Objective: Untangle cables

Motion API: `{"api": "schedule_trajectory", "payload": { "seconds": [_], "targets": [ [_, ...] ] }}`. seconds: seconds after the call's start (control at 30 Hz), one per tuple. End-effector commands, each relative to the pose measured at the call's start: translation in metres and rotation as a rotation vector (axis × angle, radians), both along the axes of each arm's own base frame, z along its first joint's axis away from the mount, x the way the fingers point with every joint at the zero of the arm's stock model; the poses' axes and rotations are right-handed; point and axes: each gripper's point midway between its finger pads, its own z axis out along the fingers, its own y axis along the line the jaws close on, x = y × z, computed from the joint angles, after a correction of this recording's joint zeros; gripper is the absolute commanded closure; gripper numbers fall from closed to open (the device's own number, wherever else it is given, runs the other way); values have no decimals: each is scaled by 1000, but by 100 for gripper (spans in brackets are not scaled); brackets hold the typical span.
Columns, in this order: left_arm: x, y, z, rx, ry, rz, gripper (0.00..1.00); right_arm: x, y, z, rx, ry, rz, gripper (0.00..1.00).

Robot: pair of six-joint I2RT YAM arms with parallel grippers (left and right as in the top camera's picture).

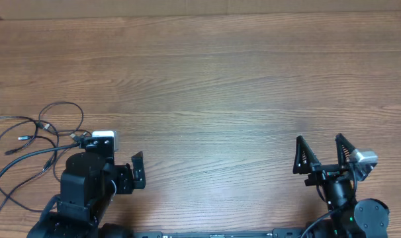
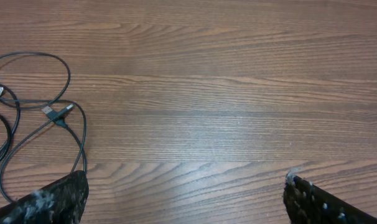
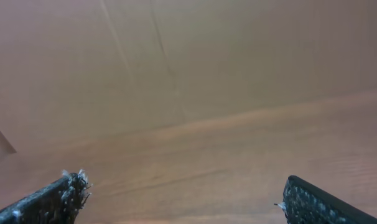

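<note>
Left gripper (image 2: 183, 202) - jaws spread wide, nothing held, set high over table (image 1: 220, 79) at near left. Right gripper (image 1: 323, 155) - jaws likewise spread, empty, at near right. Cables (image 1: 35, 139) seen in loose tangle at left edge, just beside left arm, partly hidden under it, well apart from right gripper.

Here's the wooden table (image 1: 214, 79), brown boards with the grain running left to right across the whole overhead view, and a soft sheen of light on it in the left wrist view. Along its far edge runs a pale tan panel (image 1: 267, 5). The right wrist view catches that panel rising behind the tabletop, a little blurred, with faint lines slanting across it.
</note>
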Motion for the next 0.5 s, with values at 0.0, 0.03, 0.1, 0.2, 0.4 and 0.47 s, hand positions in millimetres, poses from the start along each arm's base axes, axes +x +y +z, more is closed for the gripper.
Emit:
{"api": "schedule_trajectory", "payload": {
  "seconds": [0.0,0.03,0.1,0.2,0.4,0.47],
  "targets": [
    [-1,1,-3,5,6,7,1,-1,0,6,-68,-43,-1,0],
    [-1,1,-3,6,6,7,0,-1,0,7,-68,-48,-2,0],
    [-1,1,-4,6,6,7,0,1,0,7,-66,-60,-2,0],
    [-1,1,-3,6,6,7,0,11,1,4,-60,-116,-3,0],
    [-1,1,-3,6,6,7,0,24,3,-6,-47,-238,-6,0],
    [-1,1,-3,5,6,7,1,25,3,-11,-43,-277,-7,0]
  ]
}}
